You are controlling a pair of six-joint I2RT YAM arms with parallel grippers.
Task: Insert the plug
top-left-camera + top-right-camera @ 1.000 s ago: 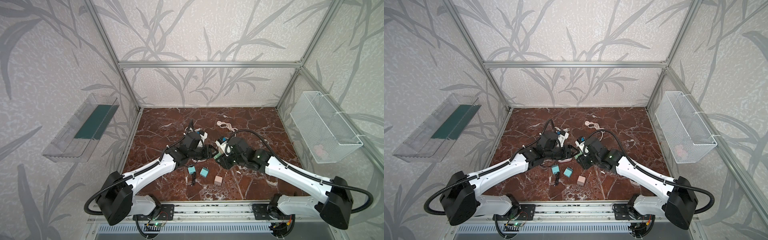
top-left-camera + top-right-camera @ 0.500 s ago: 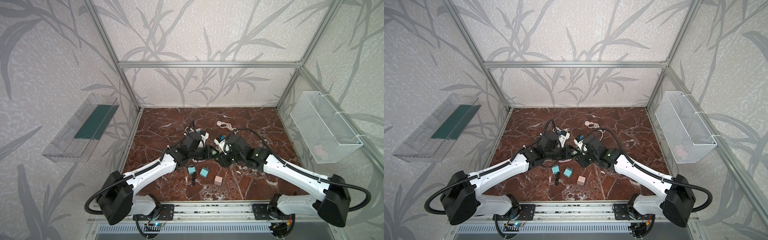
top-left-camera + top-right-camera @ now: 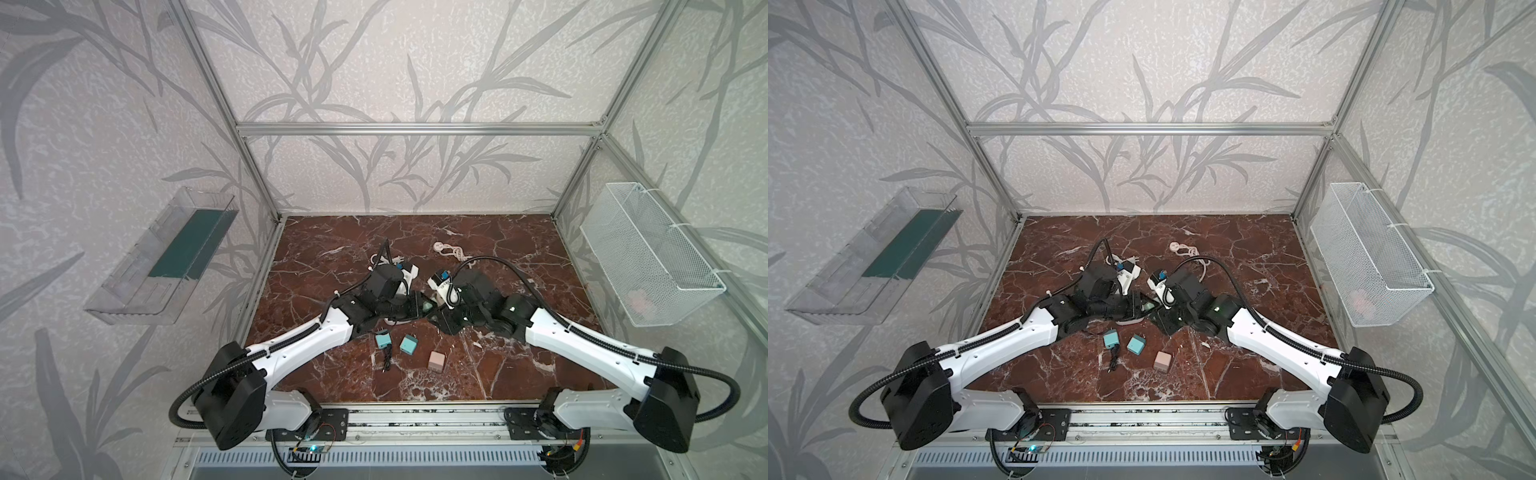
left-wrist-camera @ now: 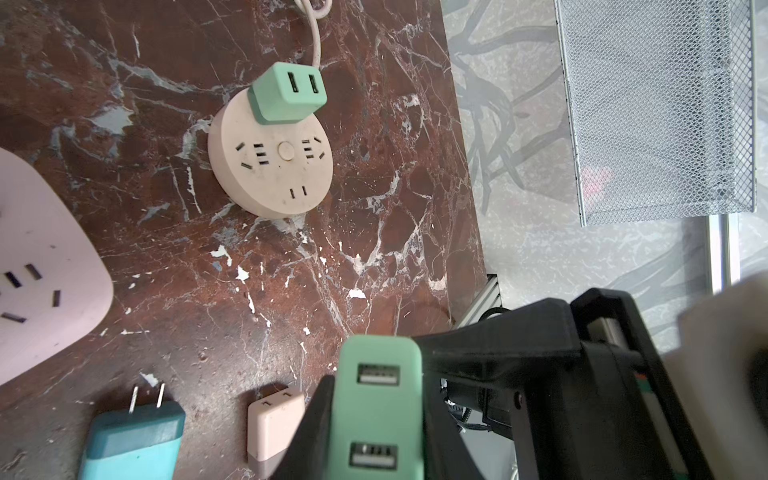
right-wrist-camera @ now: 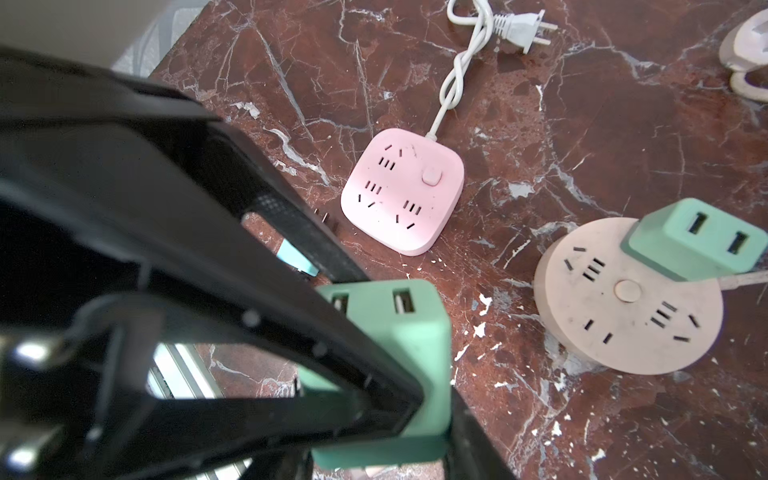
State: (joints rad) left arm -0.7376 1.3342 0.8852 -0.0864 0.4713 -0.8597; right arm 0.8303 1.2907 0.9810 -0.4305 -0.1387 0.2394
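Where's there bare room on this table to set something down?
Bare marble: right side beside the wire basket, back-left corner, and the front strip between the pink plug and the rail. Crowded mid-table around the held green adapter: loose plugs, power strips.

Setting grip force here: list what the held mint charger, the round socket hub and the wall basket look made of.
The held mint charger looks like moulded plastic, matte, edges softly rounded. The round socket hub: plastic too, matte off-white, scuffed and grimy. The basket: fine metal mesh, seemingly white-coated.
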